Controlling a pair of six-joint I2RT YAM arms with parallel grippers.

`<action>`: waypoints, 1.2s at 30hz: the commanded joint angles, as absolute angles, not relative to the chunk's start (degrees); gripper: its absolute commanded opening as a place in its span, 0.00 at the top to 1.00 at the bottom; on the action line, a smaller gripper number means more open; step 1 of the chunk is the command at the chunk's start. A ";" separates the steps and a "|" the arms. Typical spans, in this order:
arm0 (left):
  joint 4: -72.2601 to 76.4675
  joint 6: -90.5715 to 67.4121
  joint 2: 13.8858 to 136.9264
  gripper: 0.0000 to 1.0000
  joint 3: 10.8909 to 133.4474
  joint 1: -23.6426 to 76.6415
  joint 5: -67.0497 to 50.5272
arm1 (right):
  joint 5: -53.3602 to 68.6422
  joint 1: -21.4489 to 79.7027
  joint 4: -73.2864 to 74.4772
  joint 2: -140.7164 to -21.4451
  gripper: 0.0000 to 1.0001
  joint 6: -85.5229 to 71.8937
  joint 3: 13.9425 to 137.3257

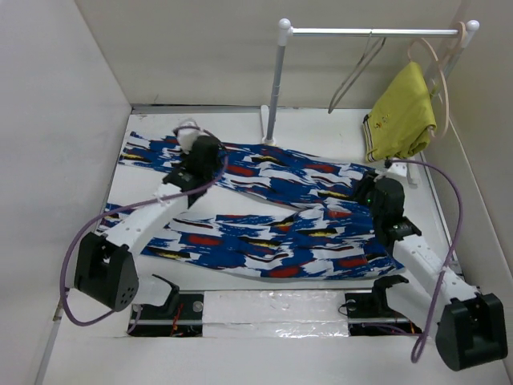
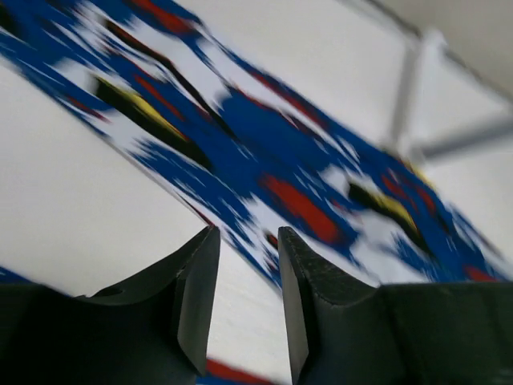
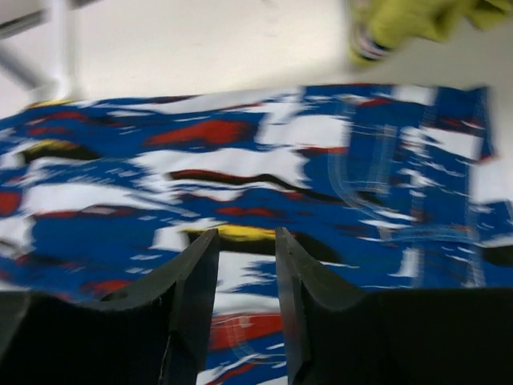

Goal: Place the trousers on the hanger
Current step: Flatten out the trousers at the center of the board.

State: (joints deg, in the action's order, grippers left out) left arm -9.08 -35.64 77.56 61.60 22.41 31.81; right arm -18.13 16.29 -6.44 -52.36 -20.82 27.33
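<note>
The blue-and-white printed trousers (image 1: 280, 233) lie flat on the white table, waist to the right and both legs running left. The thin grey hanger (image 1: 353, 76) hangs from the rail at the back, apart from both arms. My left gripper (image 1: 196, 164) hovers over the upper leg. In the left wrist view it (image 2: 247, 305) is open and empty, with white table and the edge of the trousers (image 2: 272, 136) under it. My right gripper (image 1: 370, 192) is over the waist end. In the right wrist view it (image 3: 244, 305) is open and empty well above the trousers (image 3: 96, 233).
A white clothes rack (image 1: 275, 80) stands at the back, its post also showing in the left wrist view (image 2: 405, 88). A plain yellow garment (image 1: 401, 112) hangs on a pale beige hanger (image 1: 439, 64) at the right end of the rail. White walls close in both sides.
</note>
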 commanded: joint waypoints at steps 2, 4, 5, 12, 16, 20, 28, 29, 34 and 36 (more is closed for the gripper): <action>-3.44 -41.39 76.03 0.69 50.93 30.14 24.98 | -4.01 2.58 -9.67 -57.37 0.57 -25.13 25.58; -1.42 -41.57 75.68 0.69 47.13 30.76 24.17 | 0.16 -4.87 -10.80 -60.02 0.55 -25.57 24.62; -0.97 -41.40 75.41 0.69 43.72 30.76 23.82 | 3.22 -7.01 -10.81 -62.55 0.55 -25.92 24.44; 4.22 -40.52 75.84 0.61 35.25 37.26 22.15 | 2.56 -13.01 -9.32 -67.41 0.46 -25.66 25.92; 4.22 -39.29 80.58 0.58 35.68 40.69 24.95 | 1.23 -14.24 -6.51 -68.81 0.46 -25.23 27.60; 6.33 -38.41 83.84 0.57 35.60 41.22 24.79 | 1.40 -14.24 -5.45 -70.66 0.48 -24.61 28.39; 10.36 -37.53 86.04 0.76 33.40 41.22 21.27 | 4.39 -14.77 -5.36 -73.04 0.51 -23.73 28.13; 10.89 -37.79 86.48 0.86 33.14 41.22 21.18 | 4.92 -14.77 -5.45 -73.30 0.51 -23.47 28.39; 9.93 -39.11 89.91 1.00 36.29 41.22 24.52 | 7.03 -15.29 -8.25 -76.55 0.63 -23.90 29.35; 9.85 -39.11 90.44 1.00 39.00 41.22 28.38 | 8.35 -15.82 -9.75 -77.78 0.73 -25.13 30.23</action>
